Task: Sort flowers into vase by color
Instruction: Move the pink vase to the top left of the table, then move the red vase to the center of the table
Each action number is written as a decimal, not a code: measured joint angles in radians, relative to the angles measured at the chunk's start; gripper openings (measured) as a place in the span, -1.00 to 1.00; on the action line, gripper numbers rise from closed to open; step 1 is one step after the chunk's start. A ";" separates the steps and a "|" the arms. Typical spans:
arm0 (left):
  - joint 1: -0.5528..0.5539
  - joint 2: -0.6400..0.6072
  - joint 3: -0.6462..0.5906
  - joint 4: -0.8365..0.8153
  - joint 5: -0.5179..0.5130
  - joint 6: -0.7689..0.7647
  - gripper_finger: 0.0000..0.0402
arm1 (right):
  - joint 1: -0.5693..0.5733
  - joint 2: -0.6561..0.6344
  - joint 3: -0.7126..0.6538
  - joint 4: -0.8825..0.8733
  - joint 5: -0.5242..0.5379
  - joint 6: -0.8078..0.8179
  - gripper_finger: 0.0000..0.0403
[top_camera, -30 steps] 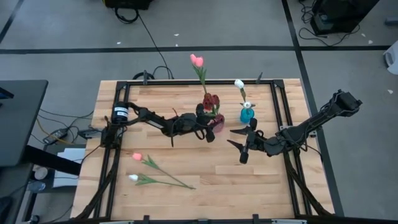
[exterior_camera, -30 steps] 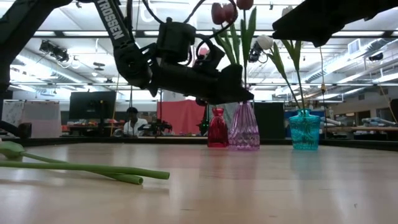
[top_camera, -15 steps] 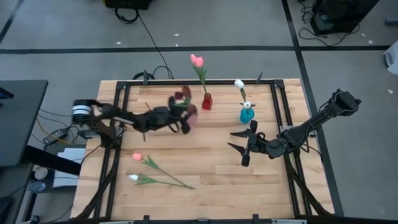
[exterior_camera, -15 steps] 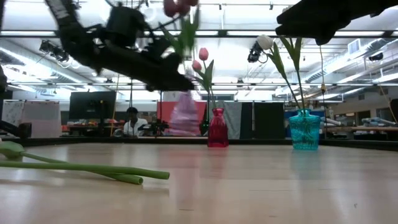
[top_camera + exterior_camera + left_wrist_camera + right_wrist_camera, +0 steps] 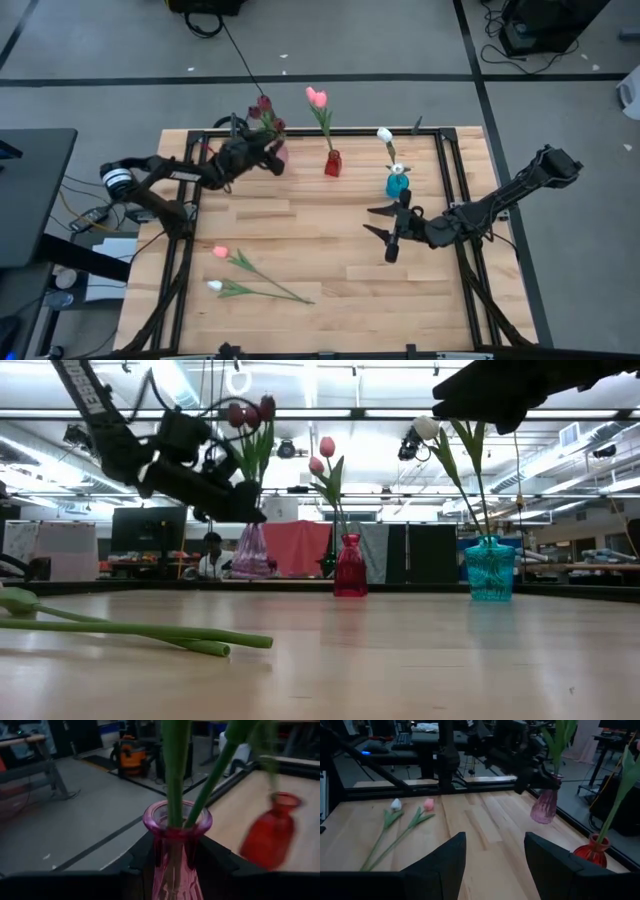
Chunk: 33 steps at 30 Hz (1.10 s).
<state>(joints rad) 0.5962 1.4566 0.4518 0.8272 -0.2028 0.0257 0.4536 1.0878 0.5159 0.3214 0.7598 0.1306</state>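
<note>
My left gripper [image 5: 258,155] is shut on a pink-violet glass vase [image 5: 277,153] with dark maroon tulips [image 5: 265,108] in it, over the table's far-left part. In the low view the vase [image 5: 250,550] shows left of the red vase [image 5: 350,565]. The red vase [image 5: 332,163] holds pink tulips [image 5: 316,97]. A teal vase [image 5: 397,184] holds a white tulip [image 5: 385,134]. A pink tulip [image 5: 233,256] and a white tulip [image 5: 250,290] lie flat on the near-left boards. My right gripper [image 5: 386,232] hangs open over the table's right middle, touching nothing. My left gripper pinches the vase's neck [image 5: 175,850] just below its rim, one dark finger [image 5: 142,857] on each side. It comes roughly level from the table's left. The vase looks lifted just off the boards, leaning slightly, with the green stems [image 5: 175,775] standing out of its mouth.
A black frame rail [image 5: 320,132] runs along the table's far edge, close behind the held vase. The right wrist view shows the two loose tulips [image 5: 395,827] and bare boards [image 5: 480,825] between them and the vases. A person [image 5: 212,555] sits in the room beyond.
My left gripper has carried the violet vase with the maroon tulips up from beside the red vase at the table's middle and swung it toward the left and far edge. The red and teal vases stayed put. My right gripper has kept nearly still and open.
</note>
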 joint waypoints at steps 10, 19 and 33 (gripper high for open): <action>0.094 0.052 0.008 -0.042 0.116 -0.053 -0.34 | -0.012 0.000 0.000 -0.006 -0.017 -0.025 0.04; 0.075 -0.025 0.008 -0.113 0.131 -0.015 0.08 | -0.004 0.000 0.000 -0.008 -0.021 -0.017 0.04; 0.018 -0.287 -0.193 -0.131 0.041 0.005 0.12 | 0.002 0.000 0.000 -0.028 -0.021 0.031 0.04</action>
<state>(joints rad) 0.6141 1.1699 0.2584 0.6961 -0.1623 0.0304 0.4557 1.0882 0.5159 0.2930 0.7391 0.1619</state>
